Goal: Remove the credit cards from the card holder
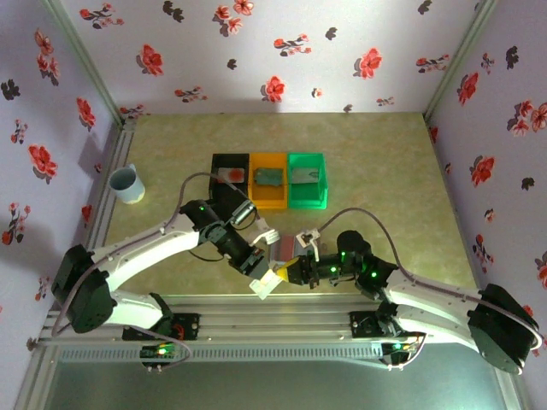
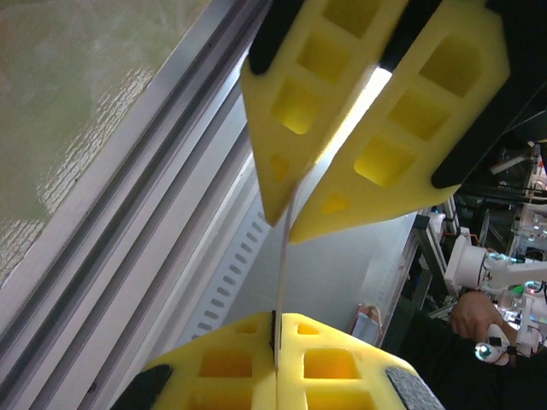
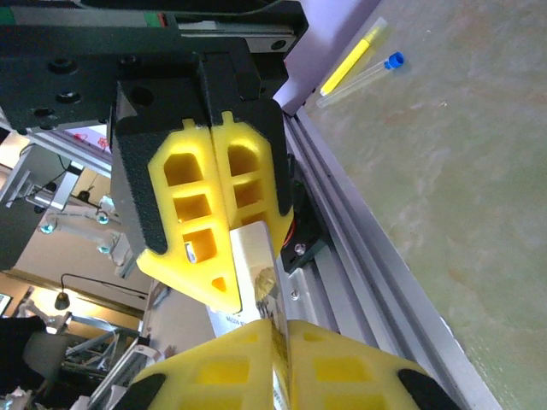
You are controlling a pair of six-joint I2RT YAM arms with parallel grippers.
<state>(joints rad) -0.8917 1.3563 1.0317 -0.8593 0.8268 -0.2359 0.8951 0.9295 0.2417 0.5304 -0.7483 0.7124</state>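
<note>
"Credit card (image 3: 254,256), the white one: how would it handle?"
"Light, thin, stiff and slick, I judged, so it could slip or flex. A flat pinch across a short end suited it."
"Where was it?"
"Held clear of the worktop (image 1: 385,171), near the front rail (image 1: 256,306), edge-on between both arms."
"And the jaws?"
"The left gripper (image 2: 276,320) had its jaws closed flat on one end; the right gripper (image 3: 275,331) was still closing its jaws on the opposite end."
"The card holder (image 1: 285,247)?"
"It seemed to lie on the worktop just behind them."
</note>
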